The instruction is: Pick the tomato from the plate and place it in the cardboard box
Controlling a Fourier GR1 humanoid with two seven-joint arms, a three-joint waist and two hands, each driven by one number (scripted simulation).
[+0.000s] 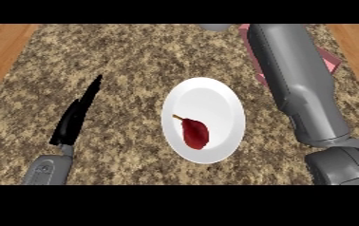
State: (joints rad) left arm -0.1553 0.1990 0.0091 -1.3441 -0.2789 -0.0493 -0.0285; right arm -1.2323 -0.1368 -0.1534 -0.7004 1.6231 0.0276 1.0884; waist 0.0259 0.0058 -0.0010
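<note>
Nearest the lower edge, at left, recording one left robot hand (76, 116) resting on the tabletop (133, 59), fingers straight and pressed together, pointing away, holding nothing. At lower right, noting one right forearm (301, 92) stretching far across the tabletop and running out past the upper edge. Not seeing the right robot hand at all, so not reporting on its fingers.

Moving to the middle, counting one white plate (210, 94) and one tomato (195, 133), dark red and elongated, lying on the near half of that plate. Finding no robot hand touching it, with the left well apart to the side.

Moving farther, at the far right, noting one pink-edged shape (329, 61) showing on both sides of the right forearm and mostly hidden beneath it. Judging this as possibly the cardboard box, but not confirming, since too little is showing.

Judging progress as nil: pick not yet made, placing not yet made. Remaining: closing on the tomato, lifting it clear of the plate, carrying it to the box, releasing it inside.
</note>
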